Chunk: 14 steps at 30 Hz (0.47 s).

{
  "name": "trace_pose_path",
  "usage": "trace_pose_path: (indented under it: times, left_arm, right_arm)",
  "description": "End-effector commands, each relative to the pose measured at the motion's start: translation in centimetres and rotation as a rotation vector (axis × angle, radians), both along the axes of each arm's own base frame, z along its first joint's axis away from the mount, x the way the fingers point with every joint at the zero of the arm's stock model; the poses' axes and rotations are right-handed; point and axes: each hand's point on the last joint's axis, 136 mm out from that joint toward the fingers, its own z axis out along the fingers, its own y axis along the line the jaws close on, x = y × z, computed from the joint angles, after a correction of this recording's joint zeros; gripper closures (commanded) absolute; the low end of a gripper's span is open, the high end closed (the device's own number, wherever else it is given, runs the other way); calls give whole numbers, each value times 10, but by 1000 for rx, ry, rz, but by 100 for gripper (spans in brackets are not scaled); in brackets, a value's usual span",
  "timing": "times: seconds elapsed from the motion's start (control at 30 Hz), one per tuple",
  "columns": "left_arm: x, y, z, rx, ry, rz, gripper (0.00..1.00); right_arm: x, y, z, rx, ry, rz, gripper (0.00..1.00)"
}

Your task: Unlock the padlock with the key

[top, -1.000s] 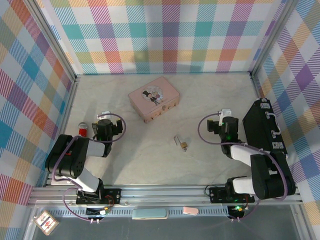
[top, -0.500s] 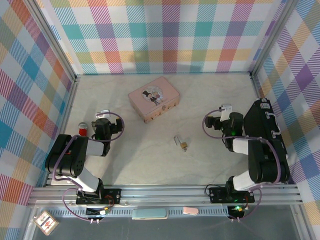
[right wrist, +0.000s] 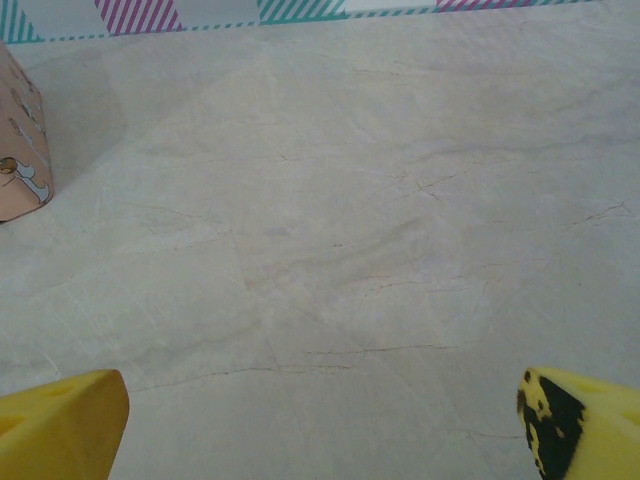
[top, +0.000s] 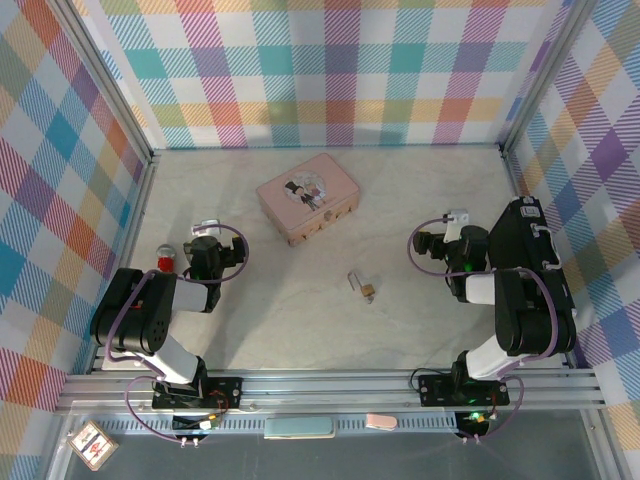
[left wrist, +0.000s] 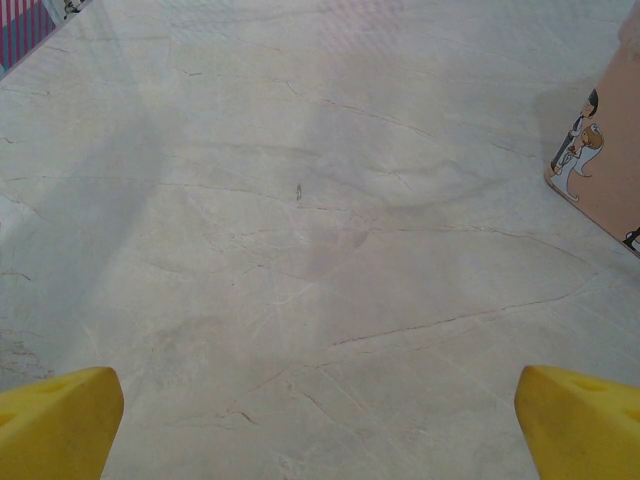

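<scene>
The tiny brass padlock (top: 368,292) lies on the marble table near the middle. Its silver shackle extends to its upper left; I cannot tell whether the key sits in the lock. My left gripper (top: 207,233) hovers far to the left of the padlock. In the left wrist view it (left wrist: 320,440) is open, yellow fingertips (left wrist: 60,420) wide apart over bare table. My right gripper (top: 424,241) is to the right of the padlock and a little farther back. In the right wrist view it (right wrist: 320,430) is open too, nothing between its fingertips (right wrist: 62,425).
A pink illustrated tin (top: 307,203) stands behind the padlock; it also shows as the pink tin (left wrist: 600,150) and as the tin's corner (right wrist: 18,150). A black case (top: 530,255) lies along the right wall. A red-and-silver toy microphone (top: 165,259) sits by the left wall. Plaid walls enclose the table.
My right gripper has moved a little farther back and turned. The left gripper shifted only slightly. The padlock has not moved.
</scene>
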Motion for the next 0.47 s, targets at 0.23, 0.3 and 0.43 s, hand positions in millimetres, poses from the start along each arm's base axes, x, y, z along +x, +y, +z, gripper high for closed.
trace_pose_path:
  times: [0.23,0.3,0.43]
  left_arm:
    - [9,0,16,-12,-58,-4,0]
    - [9,0,16,-12,-56,-4,0]
    - [9,0,15,-12,-55,-2,0]
  right_arm:
    - [2,5,9,16,-35,20,1]
    - [2,5,9,16,-34,19,1]
    - [2,2,10,14,-39,2,1]
